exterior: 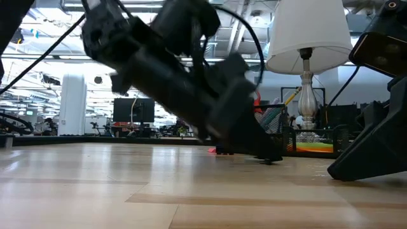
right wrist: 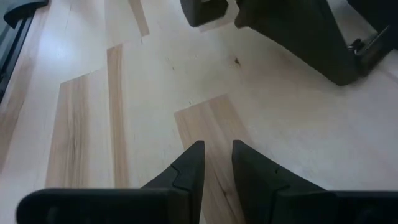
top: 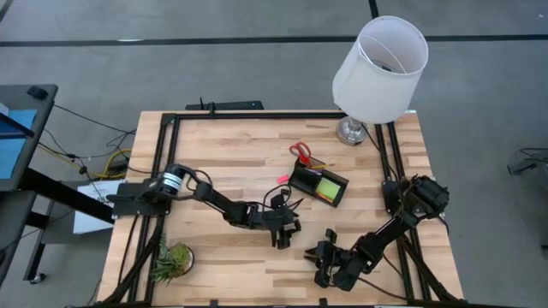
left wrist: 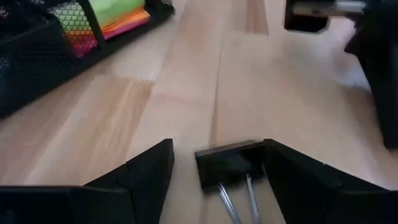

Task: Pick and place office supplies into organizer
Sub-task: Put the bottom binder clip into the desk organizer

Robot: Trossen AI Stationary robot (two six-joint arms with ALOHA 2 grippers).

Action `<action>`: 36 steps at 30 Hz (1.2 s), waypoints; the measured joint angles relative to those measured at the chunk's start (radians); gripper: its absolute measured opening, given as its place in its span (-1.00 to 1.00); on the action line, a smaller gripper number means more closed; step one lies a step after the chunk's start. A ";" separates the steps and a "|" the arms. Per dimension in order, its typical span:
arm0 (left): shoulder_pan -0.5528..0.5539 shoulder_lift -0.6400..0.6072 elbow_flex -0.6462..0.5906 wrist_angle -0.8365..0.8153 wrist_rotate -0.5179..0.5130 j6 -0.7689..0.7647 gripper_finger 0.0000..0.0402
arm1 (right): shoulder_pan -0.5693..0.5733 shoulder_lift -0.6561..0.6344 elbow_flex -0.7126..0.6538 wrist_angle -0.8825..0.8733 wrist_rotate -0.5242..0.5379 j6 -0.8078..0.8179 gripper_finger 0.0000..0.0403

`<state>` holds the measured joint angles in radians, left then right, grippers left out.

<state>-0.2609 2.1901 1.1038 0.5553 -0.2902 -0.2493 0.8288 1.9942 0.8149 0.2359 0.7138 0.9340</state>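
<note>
A black binder clip point(left wrist: 225, 163) lies on the wooden table, its silver handles point(left wrist: 239, 199) pointing back toward the wrist. My left gripper point(left wrist: 217, 149) is open and low over the table, one finger on each side of the clip. The black organizer point(top: 317, 182) stands farther back. It holds a lime green sticky-note pad point(top: 330, 187), and red-handled scissors point(top: 300, 153) stick out of its taller back section. A small pink item point(top: 282, 178) lies beside it. My right gripper point(right wrist: 217, 150) waits near the front edge, with a narrow gap and nothing between its fingers. My left gripper stands astride the binder clip, slanting down toward the table. One finger point(left wrist: 286, 171) is right against the clip's side point(left wrist: 256, 155), and I cannot tell whether it touches. The other finger point(left wrist: 149, 168) is clearly apart. The clip rests flat on the table.
A white-shaded lamp point(top: 381, 64) stands at the far right corner and a small green plant point(top: 171, 261) at the near left. Black frame rails point(top: 163, 154) run along the table's sides. Bare wood lies between the two grippers and the organizer.
</note>
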 joint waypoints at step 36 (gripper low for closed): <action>0.081 -0.016 0.204 -0.037 -0.102 0.176 -0.23 | 0.002 0.001 0.000 0.006 -0.001 -0.017 -0.62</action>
<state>-0.1803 2.1741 1.3074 0.5180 -0.3919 -0.0732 0.8310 1.9949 0.8154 0.2415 0.7128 0.9169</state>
